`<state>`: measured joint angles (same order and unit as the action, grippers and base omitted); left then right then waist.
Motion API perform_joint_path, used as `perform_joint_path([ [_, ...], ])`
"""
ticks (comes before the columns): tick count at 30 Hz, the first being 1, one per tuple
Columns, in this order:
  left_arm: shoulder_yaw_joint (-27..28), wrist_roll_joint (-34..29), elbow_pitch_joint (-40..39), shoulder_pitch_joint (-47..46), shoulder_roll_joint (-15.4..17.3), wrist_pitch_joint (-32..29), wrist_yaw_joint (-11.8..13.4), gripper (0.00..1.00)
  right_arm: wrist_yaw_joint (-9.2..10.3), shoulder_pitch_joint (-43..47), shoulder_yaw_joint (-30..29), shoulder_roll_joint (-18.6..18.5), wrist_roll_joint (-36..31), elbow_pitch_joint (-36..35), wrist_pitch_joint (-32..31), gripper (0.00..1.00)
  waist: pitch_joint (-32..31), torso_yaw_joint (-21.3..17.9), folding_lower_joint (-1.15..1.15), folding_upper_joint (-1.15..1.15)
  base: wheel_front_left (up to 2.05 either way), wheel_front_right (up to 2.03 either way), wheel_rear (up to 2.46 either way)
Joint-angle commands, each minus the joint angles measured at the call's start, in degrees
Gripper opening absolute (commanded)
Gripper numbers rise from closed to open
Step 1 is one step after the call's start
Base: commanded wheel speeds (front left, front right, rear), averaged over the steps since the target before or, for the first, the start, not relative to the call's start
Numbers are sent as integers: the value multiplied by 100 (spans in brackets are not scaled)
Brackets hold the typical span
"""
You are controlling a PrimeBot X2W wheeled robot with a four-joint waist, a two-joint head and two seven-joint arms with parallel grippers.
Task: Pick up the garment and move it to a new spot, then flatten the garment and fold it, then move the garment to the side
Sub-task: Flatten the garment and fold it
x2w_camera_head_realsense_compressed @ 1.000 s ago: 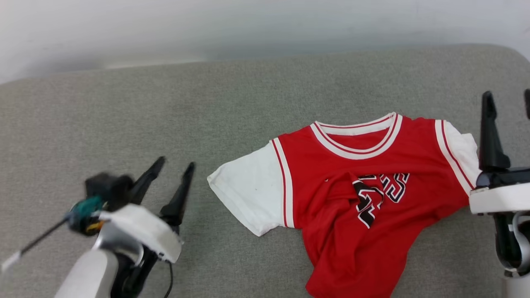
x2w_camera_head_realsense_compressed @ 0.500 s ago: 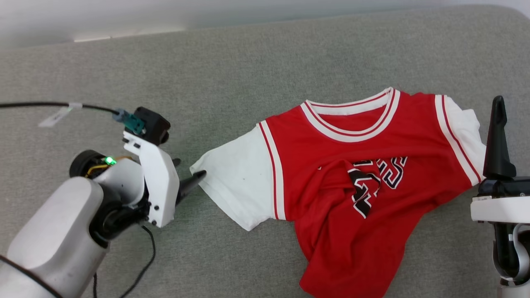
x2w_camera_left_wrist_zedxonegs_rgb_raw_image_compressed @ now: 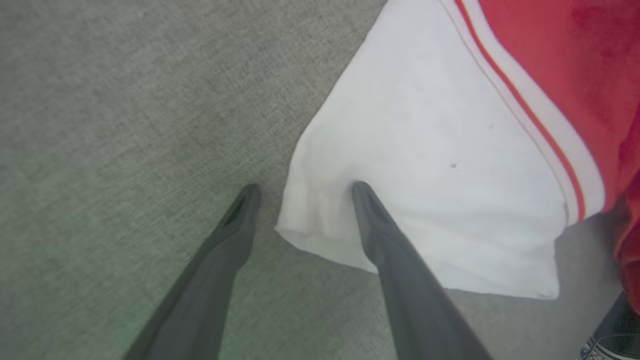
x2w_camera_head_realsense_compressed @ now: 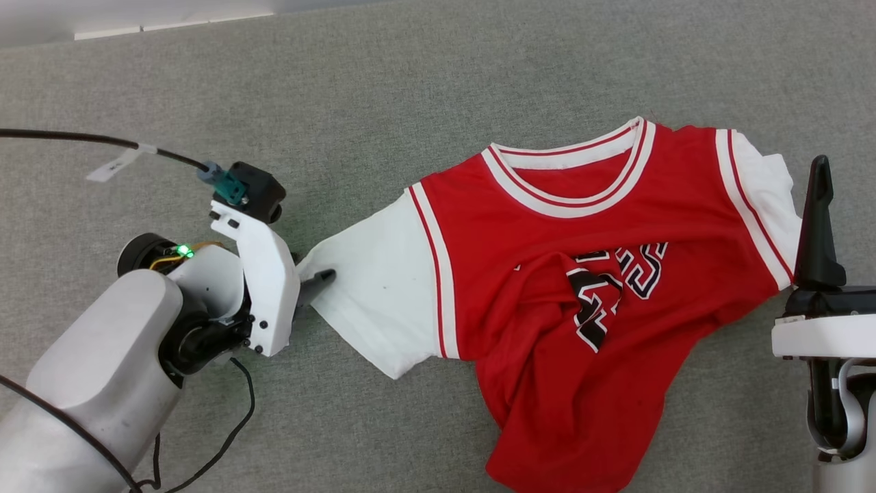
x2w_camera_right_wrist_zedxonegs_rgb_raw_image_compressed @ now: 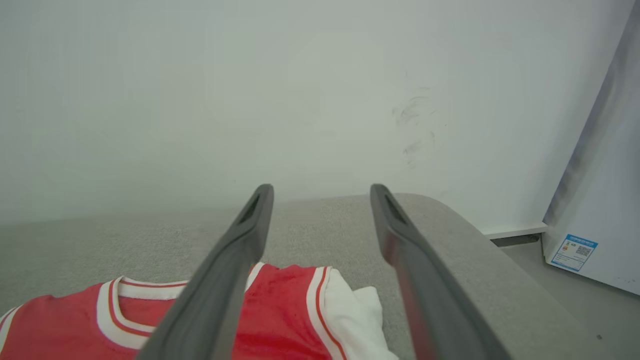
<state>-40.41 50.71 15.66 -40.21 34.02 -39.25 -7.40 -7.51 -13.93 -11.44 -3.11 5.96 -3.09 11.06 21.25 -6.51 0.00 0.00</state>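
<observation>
the garment (x2w_camera_head_realsense_compressed: 582,274) lies rumpled on the grey cushion (x2w_camera_head_realsense_compressed: 410,68), collar at 12 o'clock, hem at 6. its white sleeve (x2w_camera_head_realsense_compressed: 376,294) points to 9 o'clock, where the left gripper (x2w_camera_left_wrist_zedxonegs_rgb_raw_image_compressed: 306,189), the nearer one, stands wide, one finger on the cuff, one off it. the right gripper (x2w_camera_right_wrist_zedxonegs_rgb_raw_image_compressed: 321,187) hangs wide and empty at 3 o'clock

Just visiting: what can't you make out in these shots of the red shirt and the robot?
- Head view: the lettering on the garment is bunched into a fold, so unreadable.
- Head view: the garment's bottom hem is cut off by the lower edge.
- Head view: the left gripper is mostly hidden behind its own white wrist casing.
- Right wrist view: the blue label is too small to read.
</observation>
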Motion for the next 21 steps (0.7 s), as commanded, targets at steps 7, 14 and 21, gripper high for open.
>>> perform_joint_path([
  [7, -205, 205, 272, 419, 150, 615, -6, 0, 4, 138, -24, 26, -125, 171, -74, 100, -229, 90, 0, 0, 0, 0, 0],
  [14, -85, 325, 304, 793, 532, 1357, 3, 0, 4, 328, -117, 26, -224, 335, -434, 100, -708, 345, 0, 0, 0, 0, 0],
  [21, 101, 259, -15, 1240, 1040, 2041, 40, 0, 4, 505, -112, -176, -249, 372, -971, 100, -1023, 702, 0, 0, 0, 0, 0],
])
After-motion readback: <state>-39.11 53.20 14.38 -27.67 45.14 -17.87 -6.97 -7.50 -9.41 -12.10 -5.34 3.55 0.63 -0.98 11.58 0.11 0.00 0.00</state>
